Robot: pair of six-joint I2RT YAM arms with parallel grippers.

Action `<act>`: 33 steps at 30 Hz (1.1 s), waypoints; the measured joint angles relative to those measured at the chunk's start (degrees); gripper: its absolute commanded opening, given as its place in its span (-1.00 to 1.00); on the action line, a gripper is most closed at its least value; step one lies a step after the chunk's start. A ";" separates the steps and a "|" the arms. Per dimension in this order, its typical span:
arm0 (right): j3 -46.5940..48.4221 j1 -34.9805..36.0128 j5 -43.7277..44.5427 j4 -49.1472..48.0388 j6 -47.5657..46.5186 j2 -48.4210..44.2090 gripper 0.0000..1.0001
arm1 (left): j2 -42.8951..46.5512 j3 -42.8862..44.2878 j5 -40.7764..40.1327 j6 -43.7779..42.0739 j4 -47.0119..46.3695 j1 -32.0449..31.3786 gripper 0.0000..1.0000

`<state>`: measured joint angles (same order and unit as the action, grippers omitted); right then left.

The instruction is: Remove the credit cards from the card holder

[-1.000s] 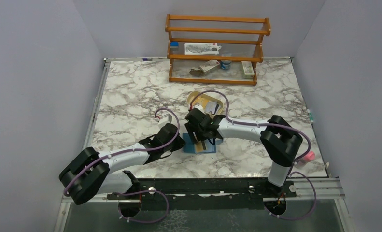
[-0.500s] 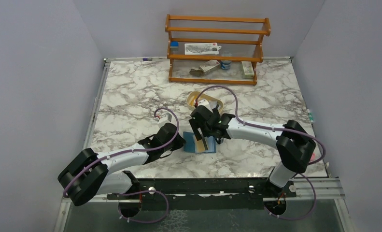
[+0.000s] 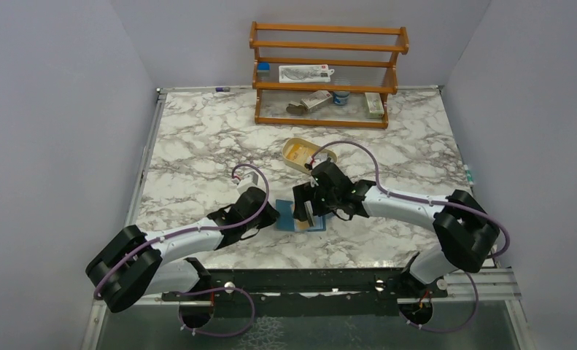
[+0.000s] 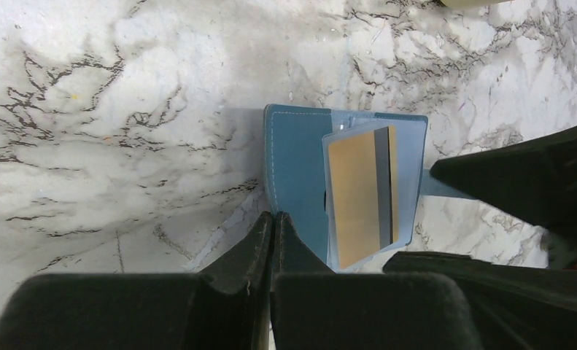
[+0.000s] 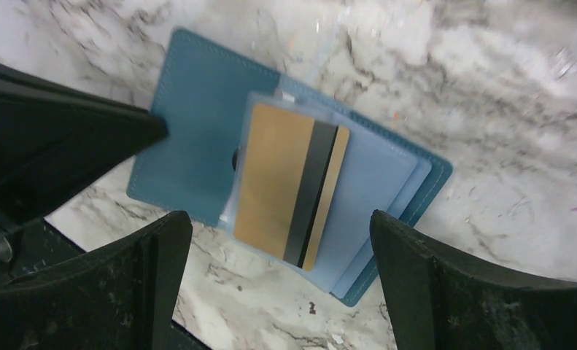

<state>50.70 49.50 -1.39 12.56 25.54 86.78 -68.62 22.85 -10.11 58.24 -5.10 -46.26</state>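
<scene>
Gold card [image 5: 289,182] (striped) on card holder [image 5: 190,127]

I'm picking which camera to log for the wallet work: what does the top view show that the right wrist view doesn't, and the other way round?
Only the top view shows the wooden rack, the oval tray, both arms and the table's edges. Only the right wrist view shows detail: the gold card with its dark stripe sitting in a clear sleeve, and the pale blue slots beneath. Both show the open wallet on the marble table, the open right claw over it, and the left claw at its edge.
</scene>
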 measured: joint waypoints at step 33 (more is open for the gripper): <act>-11.91 -3.82 -24.04 -20.65 13.05 2.49 0.77 | 0.26 -0.85 0.02 0.57 -1.60 0.00 -1.00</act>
<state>38.79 45.67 -25.43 -8.10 38.59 89.27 -68.36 22.00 -10.09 58.81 -6.70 -46.26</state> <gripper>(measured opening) 0.888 0.006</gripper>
